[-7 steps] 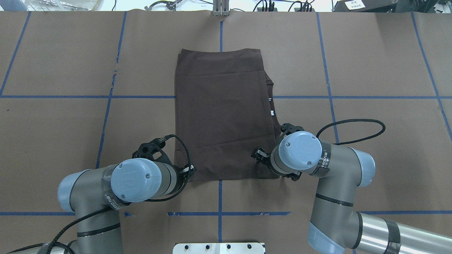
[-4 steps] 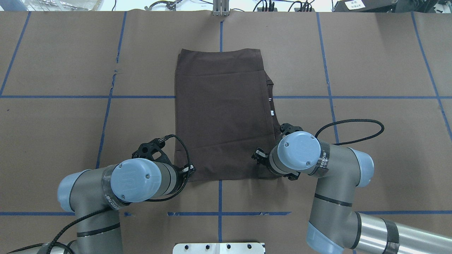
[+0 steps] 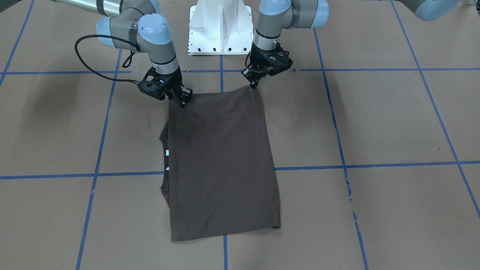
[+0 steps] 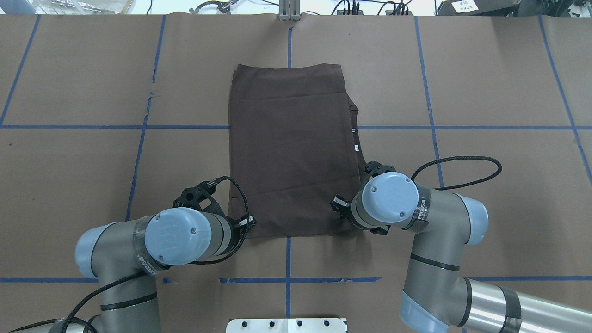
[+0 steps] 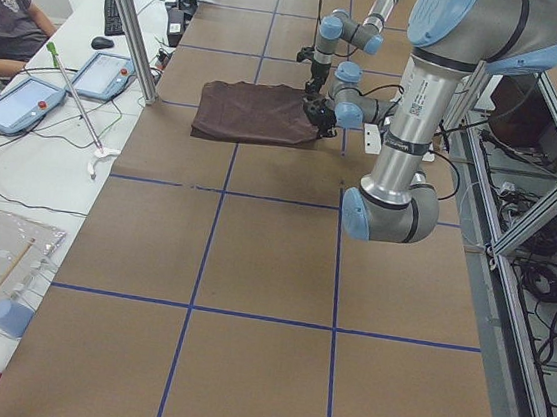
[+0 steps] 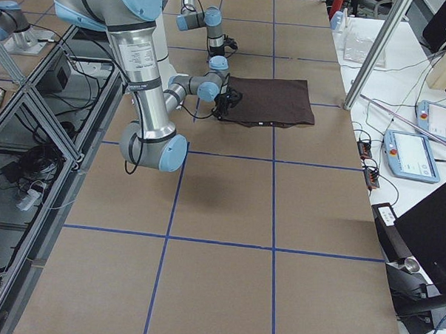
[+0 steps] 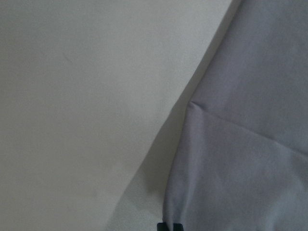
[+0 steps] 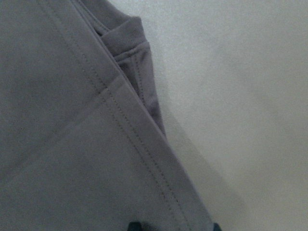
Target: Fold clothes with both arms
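The dark brown T-shirt [image 4: 291,152] lies folded into a tall rectangle in the middle of the table, also seen in the front view [image 3: 221,161]. Its collar and white neck labels [image 4: 356,147] peek out along the right edge. My left gripper [image 3: 254,83] sits at the near left corner, shut on the shirt's edge; in the left wrist view its tips meet on the cloth [image 7: 240,144]. My right gripper [image 3: 184,99] is at the near right corner and stands open. In the right wrist view its fingertips are apart on either side of the stitched hem [image 8: 139,144].
The white pedestal base [image 3: 221,30] stands just behind both arms. A black cable [image 4: 462,162] loops off the right wrist. Blue tape lines cross the brown table cover. A seated person [image 5: 5,6] and tablets [image 5: 19,103] are beyond the far table edge.
The right wrist has shifted slightly left, inward over the shirt's near right corner. The left arm and the shirt have hardly moved.
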Robot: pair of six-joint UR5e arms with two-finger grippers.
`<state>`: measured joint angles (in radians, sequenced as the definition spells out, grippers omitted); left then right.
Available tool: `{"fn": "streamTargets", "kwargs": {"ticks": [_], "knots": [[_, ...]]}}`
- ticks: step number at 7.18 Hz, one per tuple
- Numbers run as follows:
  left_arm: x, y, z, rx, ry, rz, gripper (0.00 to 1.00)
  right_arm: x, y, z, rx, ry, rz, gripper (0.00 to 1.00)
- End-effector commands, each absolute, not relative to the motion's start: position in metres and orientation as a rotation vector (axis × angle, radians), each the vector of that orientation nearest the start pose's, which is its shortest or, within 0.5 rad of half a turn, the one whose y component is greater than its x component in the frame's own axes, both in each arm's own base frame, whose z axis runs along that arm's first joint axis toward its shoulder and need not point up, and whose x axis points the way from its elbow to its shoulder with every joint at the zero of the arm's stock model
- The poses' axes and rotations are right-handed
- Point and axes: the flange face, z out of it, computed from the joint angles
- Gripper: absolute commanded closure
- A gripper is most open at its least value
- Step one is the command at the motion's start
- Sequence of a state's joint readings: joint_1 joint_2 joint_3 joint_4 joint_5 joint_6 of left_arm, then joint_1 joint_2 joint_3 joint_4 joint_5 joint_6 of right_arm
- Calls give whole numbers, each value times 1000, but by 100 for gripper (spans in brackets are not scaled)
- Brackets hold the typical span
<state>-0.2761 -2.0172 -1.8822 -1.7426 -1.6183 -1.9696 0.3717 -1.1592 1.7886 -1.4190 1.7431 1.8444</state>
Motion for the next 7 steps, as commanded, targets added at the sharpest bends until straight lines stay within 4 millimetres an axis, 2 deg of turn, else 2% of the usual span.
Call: {"fn": "streamTargets", "kwargs": {"ticks": [1,5,6,7], "knots": [[550,-289,256,-103,940,-603,100,-542,-337,314,-125,-809,542,100],[550,-288,254,-103,943,-600,100,-540,-341,298,-119,-838,544,100],[543,-286,246,-105,963,-598,100,-538,-342,294,-119,-846,545,100],[526,-279,233,-107,997,-590,100,-531,-339,288,-128,-865,533,100]]}}
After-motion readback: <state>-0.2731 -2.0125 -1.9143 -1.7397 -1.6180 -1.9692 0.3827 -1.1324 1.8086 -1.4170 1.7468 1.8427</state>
